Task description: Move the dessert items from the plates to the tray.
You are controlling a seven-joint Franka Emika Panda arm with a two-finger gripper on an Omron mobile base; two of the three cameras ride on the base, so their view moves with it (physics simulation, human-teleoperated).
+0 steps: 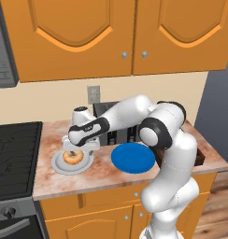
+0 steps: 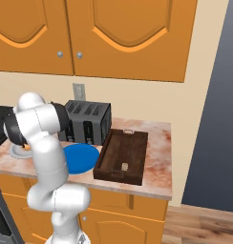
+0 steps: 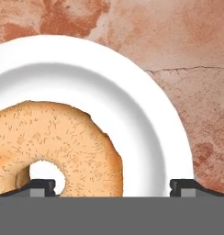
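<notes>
The end effector [image 3: 113, 186] hangs with jaws wide apart just above the donut [image 3: 52, 149] on the white plate [image 3: 150, 137]. One fingertip sits over the hole (off-centre), so closing could pinch one side and tip the donut.

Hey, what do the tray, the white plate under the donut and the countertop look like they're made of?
Tray: dark brown wood with a matte finish, judging by its plank-like streaks. White plate: probably glazed ceramic, smooth with soft shading at its rim. Countertop: looks like polished stone, mottled reddish-tan with a fine vein-like crack, though it may be laminate.
</notes>
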